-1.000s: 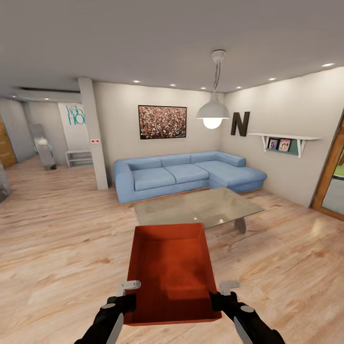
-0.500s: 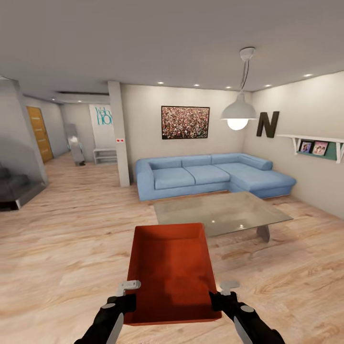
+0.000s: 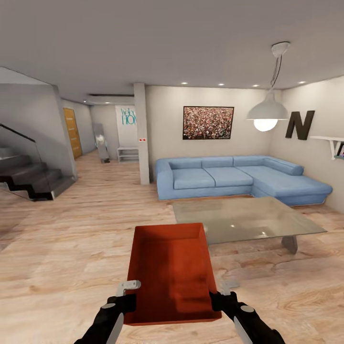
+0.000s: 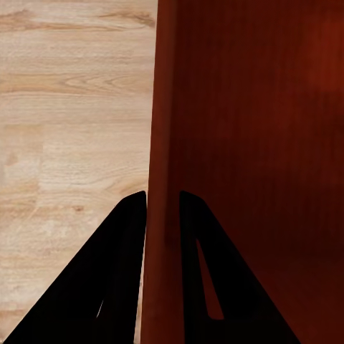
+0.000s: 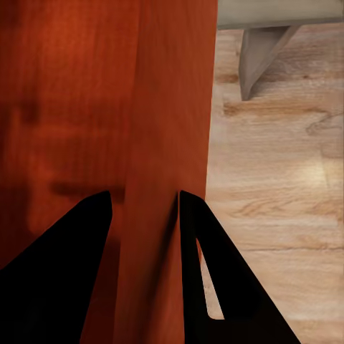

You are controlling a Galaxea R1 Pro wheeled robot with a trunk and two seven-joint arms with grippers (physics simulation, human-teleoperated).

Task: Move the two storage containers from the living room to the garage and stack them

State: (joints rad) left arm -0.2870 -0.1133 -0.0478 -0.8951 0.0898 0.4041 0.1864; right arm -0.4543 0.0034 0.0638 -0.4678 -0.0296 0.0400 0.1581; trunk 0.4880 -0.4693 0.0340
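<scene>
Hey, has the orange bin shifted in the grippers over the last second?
No. The orange bin sits the same between the left gripper and right gripper. The sofa slid right because the camera turned left.

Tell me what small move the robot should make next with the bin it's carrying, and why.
Probably keep turning the base toward the hallway and carry on. The left end effector and right end effector each pinch a side wall of the storage container, which is held level over the wood floor of the living room, not the garage.
</scene>
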